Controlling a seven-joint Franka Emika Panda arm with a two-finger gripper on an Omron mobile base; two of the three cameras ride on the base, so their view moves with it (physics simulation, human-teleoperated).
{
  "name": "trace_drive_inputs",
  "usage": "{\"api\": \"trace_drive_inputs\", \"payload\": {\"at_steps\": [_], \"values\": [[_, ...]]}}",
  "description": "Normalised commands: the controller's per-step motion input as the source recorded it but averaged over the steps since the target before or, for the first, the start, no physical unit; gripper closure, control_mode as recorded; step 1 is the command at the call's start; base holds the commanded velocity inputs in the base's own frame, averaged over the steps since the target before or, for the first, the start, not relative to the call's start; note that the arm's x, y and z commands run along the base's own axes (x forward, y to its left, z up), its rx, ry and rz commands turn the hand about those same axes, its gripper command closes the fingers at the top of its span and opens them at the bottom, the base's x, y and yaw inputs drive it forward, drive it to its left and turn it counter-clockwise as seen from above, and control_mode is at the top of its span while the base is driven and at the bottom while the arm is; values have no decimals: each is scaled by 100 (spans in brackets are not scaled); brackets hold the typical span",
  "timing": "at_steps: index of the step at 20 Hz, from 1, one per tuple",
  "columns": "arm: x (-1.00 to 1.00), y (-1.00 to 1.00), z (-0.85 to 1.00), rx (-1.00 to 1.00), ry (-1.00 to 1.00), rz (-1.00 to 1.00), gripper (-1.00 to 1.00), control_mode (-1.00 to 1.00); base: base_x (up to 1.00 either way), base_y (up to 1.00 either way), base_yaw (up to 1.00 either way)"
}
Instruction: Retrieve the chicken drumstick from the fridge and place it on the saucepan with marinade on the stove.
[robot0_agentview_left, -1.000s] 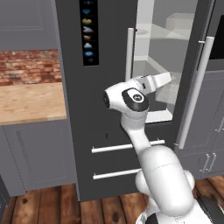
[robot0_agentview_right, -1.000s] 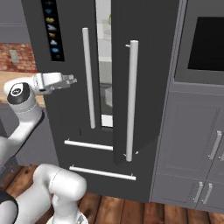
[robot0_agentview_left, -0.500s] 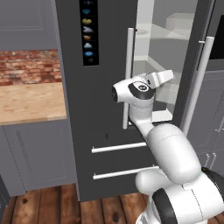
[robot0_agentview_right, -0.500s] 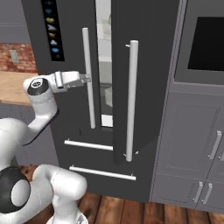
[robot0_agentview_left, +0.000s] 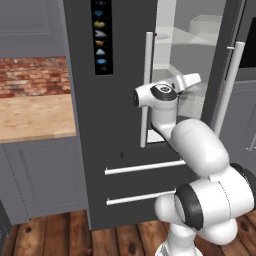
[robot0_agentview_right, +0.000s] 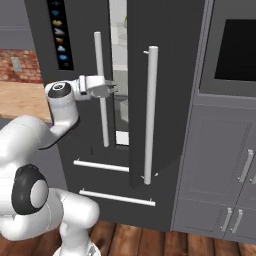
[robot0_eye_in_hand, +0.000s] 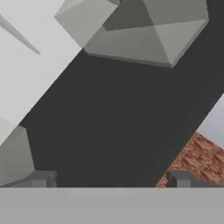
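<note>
the fridge (robot0_agentview_left: 125, 100) is seen with its doors partly open, a strip of white interior showing at the upper centre of the left base view and at the top centre of the right base view. the gripper (robot0_agentview_right: 111, 89) is held at mid-left of the right base view, just at the left door's silver handle (robot0_agentview_right: 101, 90), its jaws spread wide with nothing held between them. the chicken drumstick cannot be made out; it is judged to lie inside, behind the doors. the step in hand is judged to be widening the opening. it would be done well if the left door were pushed or pulled outward at its edge or handle until the shelves are fully exposed, the fingers being kept clear of the right door's handle (robot0_agentview_right: 149, 115). against the earlier frames, the arm has been swung toward the gap: the hand, formerly left of the handle in the right base view, has been brought up to it, and the elbow has been raised higher in the left base view. the doors appear unchanged.
</note>
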Motion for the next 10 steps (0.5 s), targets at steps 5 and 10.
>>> {"api": "trace_drive_inputs", "payload": {"at_steps": [5,10], "values": [[51,-36,-12,-2,5,-11,-100,-100,0,0,0],[49,-52,-5,0,7,-8,-100,-100,0,0,0]]}}
